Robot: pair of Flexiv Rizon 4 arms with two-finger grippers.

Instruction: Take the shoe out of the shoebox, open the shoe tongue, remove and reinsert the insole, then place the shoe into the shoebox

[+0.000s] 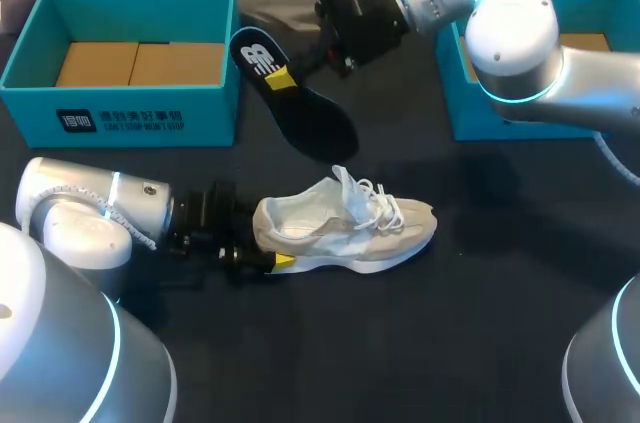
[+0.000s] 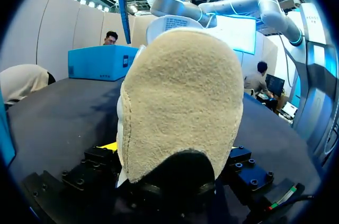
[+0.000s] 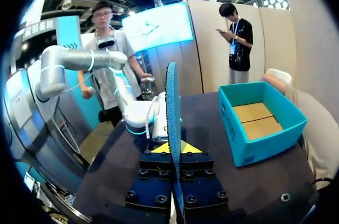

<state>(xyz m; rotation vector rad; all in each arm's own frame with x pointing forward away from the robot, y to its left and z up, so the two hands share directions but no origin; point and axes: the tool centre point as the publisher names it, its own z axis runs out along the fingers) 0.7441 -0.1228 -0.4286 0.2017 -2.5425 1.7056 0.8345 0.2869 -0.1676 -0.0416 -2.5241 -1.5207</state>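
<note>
A beige and white shoe (image 1: 350, 228) lies on its sole in the middle of the dark table, toe to the right and laces loose. My left gripper (image 1: 262, 241) grips its heel, one finger on either side. In the left wrist view the suede heel (image 2: 180, 107) fills the gap between the fingers of the gripper (image 2: 172, 166). My right gripper (image 1: 285, 78) is shut on the black insole (image 1: 310, 118), which hangs above the table behind the shoe. Seen from the right wrist, the insole (image 3: 172, 102) stands edge-on between the yellow tips of that gripper (image 3: 174, 150). The teal shoebox (image 1: 120, 108) stands open at the back left.
A second teal box (image 1: 470, 103) stands at the back right under my right arm, also showing beyond the shoe as a teal box (image 2: 100, 62). The left shoebox (image 3: 265, 144) holds brown cardboard. Bare dark tabletop lies in front of the shoe.
</note>
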